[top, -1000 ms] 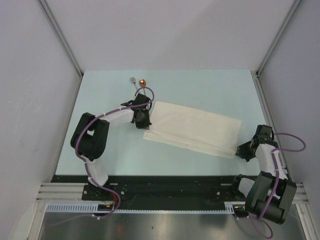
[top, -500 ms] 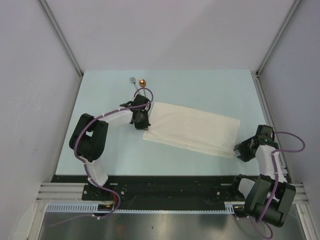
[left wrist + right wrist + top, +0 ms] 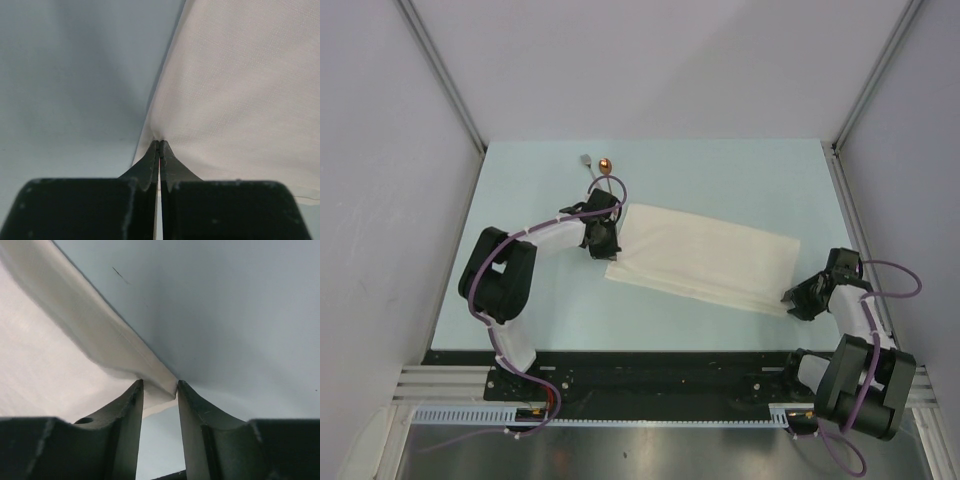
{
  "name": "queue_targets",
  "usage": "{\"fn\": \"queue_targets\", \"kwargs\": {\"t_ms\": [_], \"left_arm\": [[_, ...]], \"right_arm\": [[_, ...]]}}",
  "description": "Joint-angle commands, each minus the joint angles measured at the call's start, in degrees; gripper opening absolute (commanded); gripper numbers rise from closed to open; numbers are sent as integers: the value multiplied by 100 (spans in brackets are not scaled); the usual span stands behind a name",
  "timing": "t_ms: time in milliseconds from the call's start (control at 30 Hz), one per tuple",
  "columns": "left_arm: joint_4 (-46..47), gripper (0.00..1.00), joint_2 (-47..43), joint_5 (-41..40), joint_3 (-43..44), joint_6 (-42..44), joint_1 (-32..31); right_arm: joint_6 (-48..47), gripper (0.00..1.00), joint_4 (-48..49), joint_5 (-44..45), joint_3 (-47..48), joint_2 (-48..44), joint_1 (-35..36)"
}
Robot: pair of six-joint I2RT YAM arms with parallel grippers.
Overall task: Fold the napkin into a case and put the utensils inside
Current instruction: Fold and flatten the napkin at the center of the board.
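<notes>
One napkin (image 3: 705, 262): left claw (image 3: 159, 144) pinches its edge, right claw (image 3: 159, 385) gapes around its corner.

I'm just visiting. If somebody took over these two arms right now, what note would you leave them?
Left gripper: jaws shut on the left end of the napkin.
Right gripper: jaws open, the napkin's right corner between them, unclamped.
Napkin: folded into a long strip, lying between the two grippers.
Fork and spoon: side by side beyond the left gripper, outside the cloth.
Left to do: finish the folding, slip fork and spoon inside.
</notes>
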Motion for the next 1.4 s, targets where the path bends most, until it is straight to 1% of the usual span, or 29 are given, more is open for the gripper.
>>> {"fn": "queue_targets", "kwargs": {"t_ms": [0, 33, 67, 100, 167, 233, 267, 467, 733, 1100, 1367], "left_arm": [[67, 0, -300, -6, 5, 120, 58], [67, 0, -300, -6, -4, 111, 58], [67, 0, -309, -15, 5, 120, 58], [58, 0, -335, -32, -4, 120, 58], [23, 0, -361, -67, 31, 146, 58], [-12, 0, -423, -85, 57, 173, 58], [-47, 0, -449, -102, 92, 182, 49], [-232, 0, -625, -120, 93, 208, 58], [-320, 0, -687, -261, -118, 287, 58], [-303, 0, -660, -243, -259, 305, 49], [-364, 0, -924, -252, -408, 349, 58]], "right_arm": [[-77, 33, 253, -58, 143, 124, 39], [-85, 29, 236, -75, 170, 116, 30], [-85, 18, 166, -67, 196, 89, 30], [-85, 14, 113, -67, 266, 54, 48], [-112, 7, -88, -14, 372, -51, 65], [-156, 4, -256, 30, 556, -113, 65], [-191, 1, -422, 56, 627, -174, 83], [-270, 0, -819, 39, 821, -218, 127], [-332, 0, -758, 4, 794, -17, 153], [-384, 0, -599, 3, 768, 282, 223], [-411, 0, -749, 135, 768, 186, 206]]}}
